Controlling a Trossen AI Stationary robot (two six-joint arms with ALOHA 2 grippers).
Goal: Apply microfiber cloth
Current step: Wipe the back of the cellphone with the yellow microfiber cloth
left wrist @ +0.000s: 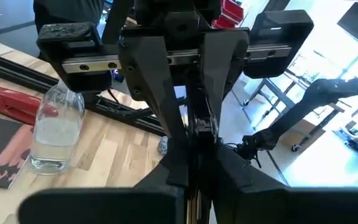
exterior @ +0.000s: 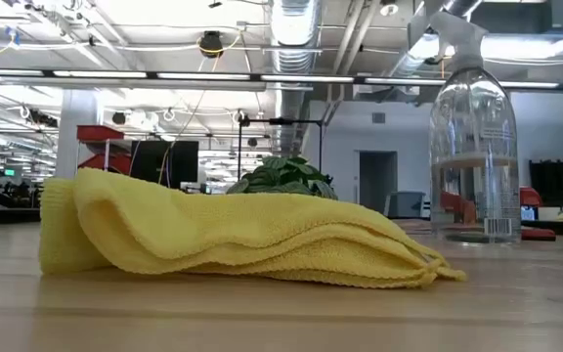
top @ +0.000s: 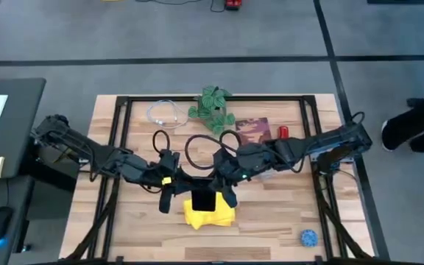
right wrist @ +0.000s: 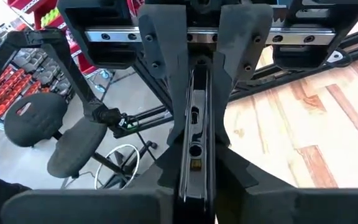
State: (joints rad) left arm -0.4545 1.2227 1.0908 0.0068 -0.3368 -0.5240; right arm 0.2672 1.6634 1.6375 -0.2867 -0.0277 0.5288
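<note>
Cloth first: from the high view, the bright yellow soft microfiber cloth [top: 210, 215] lies folded on the wooden bench [top: 271, 221], its long axis across the bench, directly under a flat black phone [top: 203, 200]. The left gripper [top: 169, 193] and the right gripper [top: 225, 190] meet at the phone's two sides, about equally near, so the cloth sits just below and in front of both.

The low view shows only the cloth resting on the bench, with a clear spray bottle [exterior: 472, 147] and a green leafy plant [exterior: 283, 178] behind it; no gripper appears there.

The left wrist view shows its fingers [left wrist: 160, 93] narrowed onto the phone's thin edge. The right wrist view shows its fingers [right wrist: 166, 68] likewise clamped on the phone, ports visible.
</note>
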